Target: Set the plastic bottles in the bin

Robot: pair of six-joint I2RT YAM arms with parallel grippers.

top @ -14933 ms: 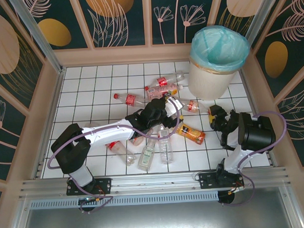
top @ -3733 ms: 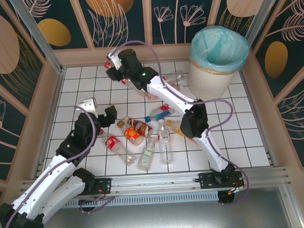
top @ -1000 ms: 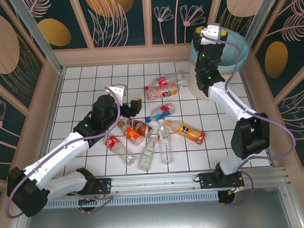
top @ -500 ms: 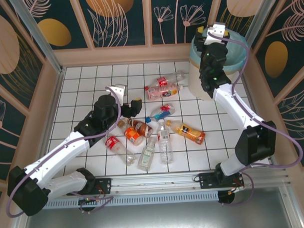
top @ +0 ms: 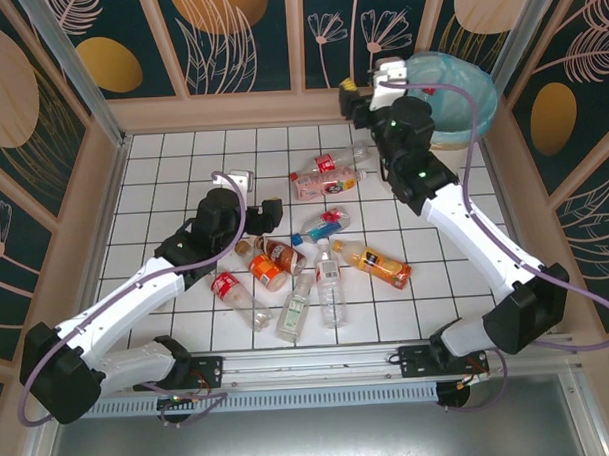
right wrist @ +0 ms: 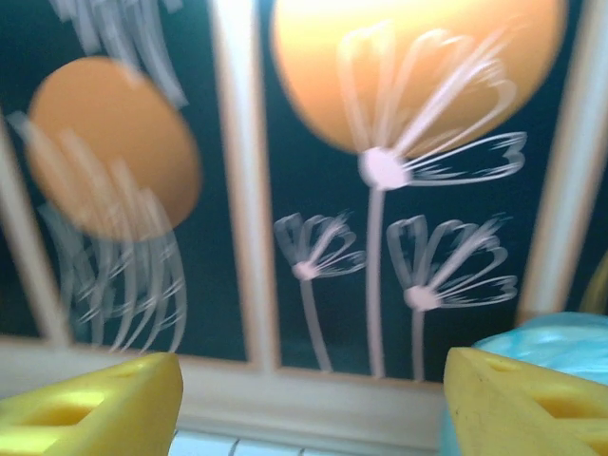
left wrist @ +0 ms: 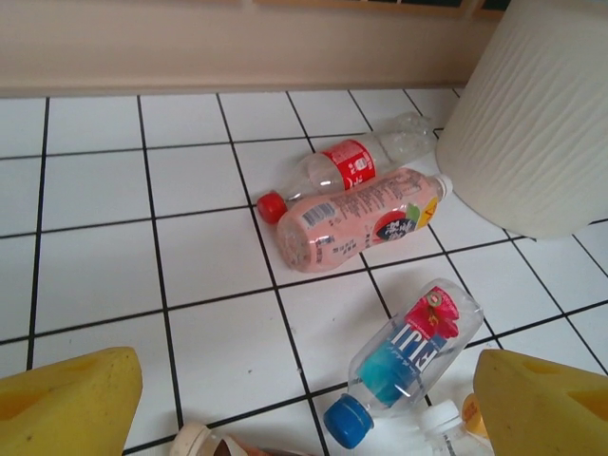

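The plastic bottles (top: pixel 330 287) lie scattered on the white tiled worktop (top: pixel 163 183), most of them in a loose cluster near its middle. An orange bottle (top: pixel 383 266) lies on the right of the cluster and a blue-capped bottle (top: pixel 322 225) with a red and blue label at its back. A brown bottle (top: pixel 277 253) lies on the left, and several clear ones are nearer the front edge. Two more lie side by side further back: a pink bottle (left wrist: pixel 359 220) and a clear red-labelled bottle (left wrist: pixel 350 163). The pink one's cap end is close to the bin's wall. The bin (top: pixel 483 107) stands in the far right corner of the worktop, its teal liner (right wrist: pixel 543 346) folded over the rim. From above, my right arm (top: pixel 454 208) crosses in front of it and hides its left side.

My left pincer (top: pixel 259 200) hangs over the left of the cluster, jaws wide apart and gripping nothing. Seen from its wrist, my yellow fingers (left wrist: pixel 66 399) frame the blue-capped bottle. The pink and red-labelled bottles lie beyond, and the bin's ribbed cream wall blocks the right.

My right pincer (top: pixel 366 86) is raised by the back edge, just left of the bin's rim, jaws spread and empty. It faces the dark wall panels (right wrist: pixel 399 142) painted with pale flowers and orange discs, all blurred.
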